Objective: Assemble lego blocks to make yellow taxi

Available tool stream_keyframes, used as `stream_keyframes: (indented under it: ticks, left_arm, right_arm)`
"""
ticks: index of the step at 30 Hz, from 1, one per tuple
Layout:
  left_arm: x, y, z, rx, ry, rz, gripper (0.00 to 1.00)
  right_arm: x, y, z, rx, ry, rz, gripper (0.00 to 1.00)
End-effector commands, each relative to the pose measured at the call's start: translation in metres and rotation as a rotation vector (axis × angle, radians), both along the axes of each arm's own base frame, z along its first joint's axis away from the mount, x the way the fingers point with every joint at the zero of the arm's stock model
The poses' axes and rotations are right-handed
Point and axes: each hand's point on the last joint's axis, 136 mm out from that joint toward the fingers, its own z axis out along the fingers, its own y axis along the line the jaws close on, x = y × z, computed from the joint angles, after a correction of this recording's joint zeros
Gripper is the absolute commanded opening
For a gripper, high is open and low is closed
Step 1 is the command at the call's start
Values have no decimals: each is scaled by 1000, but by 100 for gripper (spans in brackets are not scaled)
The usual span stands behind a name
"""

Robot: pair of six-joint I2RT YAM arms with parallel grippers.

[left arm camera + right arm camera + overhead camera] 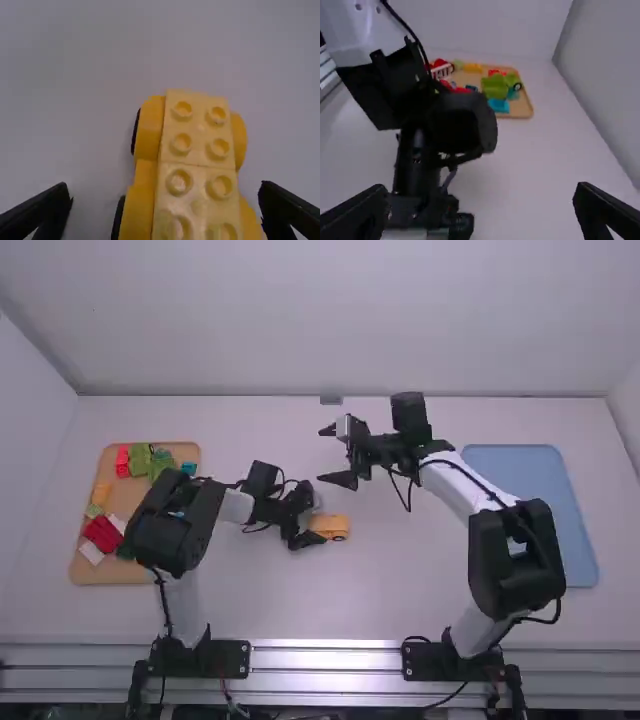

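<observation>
Left claw [166,206], the nearer: fingers apart; yellow Lego car [197,167] partly between them, long axis along its reach.

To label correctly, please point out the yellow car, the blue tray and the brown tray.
Yellow car [199,172]: left wrist view, on its studded top.
Blue tray [542,475]: high view, on its bare floor.
Brown tray [123,495]: high view, on bare floor between blocks.
</observation>
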Motion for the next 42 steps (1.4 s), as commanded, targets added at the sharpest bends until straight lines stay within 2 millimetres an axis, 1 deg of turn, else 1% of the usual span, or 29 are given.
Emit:
stream_keyframes:
  ticks: [1, 2, 3, 4, 6, 7, 9, 10, 12, 14, 15, 20, 21, 22, 24, 25, 28, 29, 30, 31, 35, 36, 37, 39, 42]
  left_arm:
    - [19, 13, 38, -1, -26, 88, 99]
    - [19, 20, 50, 16, -30, 111, 99]
    - [20, 23, 52, 23, -31, 120, 99]
    - [20, 29, 59, 39, -36, 139, 99]
    - [18, 46, 77, 85, -26, 212, 99]
    - [18, 49, 80, 90, -20, 229, 99]
    - [20, 72, 99, 119, 29, 389, 99]
    - [20, 77, 104, 123, 42, 428, 99]
    - [17, 102, 122, 151, 95, 619, 99]
    - [16, 109, 128, 159, 105, 675, 99]
    - [12, 127, 141, 181, 119, 823, 99]
    - [-6, 178, 188, 150, 89, 1231, 99]
    - [-11, 189, 197, 132, 78, 1315, 99]
    - [-22, 204, 210, 100, 62, 1426, 99]
    - [-45, 223, 229, 23, 54, 1588, 99]
    - [-50, 228, 232, 6, 52, 1622, 99]
    - [-90, 253, 251, -88, 49, 1814, 99]
    - [-100, 259, 253, -97, 45, 1853, 99]
    - [-115, 270, 258, -112, 36, 1927, 99]
    - [-125, 276, 260, -126, 32, 1974, 99]
    - [-161, 295, 272, -141, 38, 2114, 99]
    - [-163, 296, 272, -139, 40, 2119, 99]
    - [-172, 300, 277, -131, 42, 2156, 99]
    - [-183, 308, 286, -111, 33, 2209, 99]
    - [-189, 314, 295, -90, 44, 2267, 99]
  right_arm:
    - [4, 5, 29, 40, 26, -13, 99]
    - [7, 6, 35, 54, 36, -21, 99]
    - [7, 6, 37, 58, 38, -23, 99]
    - [9, 8, 40, 67, 42, -27, 99]
    - [8, 15, 48, 88, 43, -20, 99]
    - [7, 16, 49, 90, 44, -19, 99]
    - [8, 24, 54, 102, 42, -27, 99]
    - [8, 26, 55, 103, 40, -33, 99]
    - [11, 35, 60, 109, 32, -58, 99]
    - [10, 37, 61, 112, 29, -60, 99]
    - [9, 43, 64, 116, 23, -60, 99]
    - [13, 51, 69, 105, 46, -51, 99]
    - [15, 52, 69, 103, 50, -51, 99]
    - [16, 55, 69, 102, 59, -38, 99]
    - [13, 62, 72, 111, 72, 18, 99]
    - [13, 63, 72, 113, 76, 27, 99]
    - [18, 68, 72, 118, 94, 57, 99]
    - [17, 69, 72, 120, 99, 73, 99]
    - [15, 74, 70, 125, 104, 100, 99]
    - [15, 77, 69, 127, 105, 113, 99]
    - [13, 91, 66, 124, 107, 140, 99]
    - [12, 93, 66, 125, 106, 143, 99]
    - [10, 97, 66, 123, 103, 146, 99]
    - [8, 105, 66, 117, 97, 142, 99]
    - [7, 106, 66, 118, 99, 150, 99]
